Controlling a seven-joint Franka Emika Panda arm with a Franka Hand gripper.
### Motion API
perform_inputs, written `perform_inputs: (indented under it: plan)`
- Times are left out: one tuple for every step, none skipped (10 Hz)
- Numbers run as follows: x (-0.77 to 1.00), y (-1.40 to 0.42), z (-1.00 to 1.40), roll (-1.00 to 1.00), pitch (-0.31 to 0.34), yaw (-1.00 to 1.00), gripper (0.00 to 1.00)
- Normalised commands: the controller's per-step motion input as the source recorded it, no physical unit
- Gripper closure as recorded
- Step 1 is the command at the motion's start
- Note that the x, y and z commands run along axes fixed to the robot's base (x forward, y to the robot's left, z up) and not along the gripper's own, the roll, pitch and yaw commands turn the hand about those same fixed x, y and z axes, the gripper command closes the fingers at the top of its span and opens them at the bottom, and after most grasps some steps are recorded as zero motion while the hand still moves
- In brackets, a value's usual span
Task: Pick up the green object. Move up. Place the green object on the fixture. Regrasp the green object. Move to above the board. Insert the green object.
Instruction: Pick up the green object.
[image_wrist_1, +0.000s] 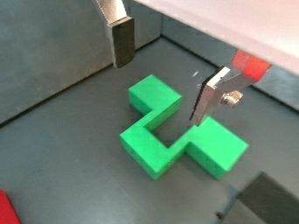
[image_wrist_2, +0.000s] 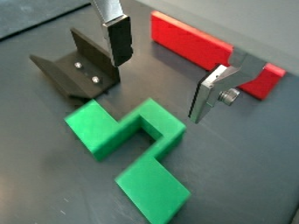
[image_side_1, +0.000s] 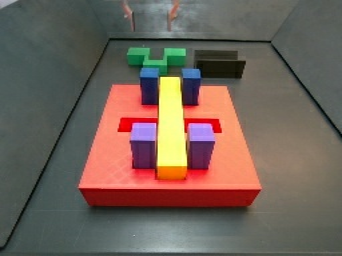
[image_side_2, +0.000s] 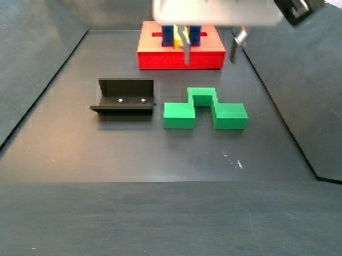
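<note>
Dark grey floor bears green object (image_wrist_2: 131, 149) beneath parted hand (image_wrist_2: 162, 72).

Dark grey floor (image_side_2: 160, 155) bearing green object (image_side_2: 203, 108), fixture (image_side_2: 126, 99), board (image_side_1: 168, 170); gripper (image_wrist_2: 162, 72) above.

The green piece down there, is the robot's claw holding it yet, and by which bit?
No, nothing is held. The gripper hangs open above the green object, its silver fingers clear of it. The piece lies on the floor beside the fixture.
</note>
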Motion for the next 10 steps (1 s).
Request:
perform_inputs:
  plan:
    - [0.00,0.00,-0.48,-0.10,-0.219,0.23,0.00]
    - [0.19,-0.04,-0.43,-0.04,-0.187,0.27,0.00]
    - [0.28,-0.08,-0.41,-0.04,-0.179,0.27,0.00]
    - [0.02,-0.08,-0.37,-0.03,-0.131,0.15,0.00]
    - [-0.11,-0.12,-0.32,0.00,-0.107,0.00,0.00]
    - [-0.24,-0.11,-0.31,0.00,-0.104,0.00,0.00]
    - [-0.28,-0.11,-0.25,0.00,-0.113,-0.10,0.00]
    - [-0.13,-0.10,-0.17,-0.02,-0.149,-0.10,0.00]
    - [0.00,-0.08,-0.12,-0.04,-0.151,-0.02,0.00]
    - [0.09,-0.04,-0.08,-0.05,-0.147,0.00,0.00]
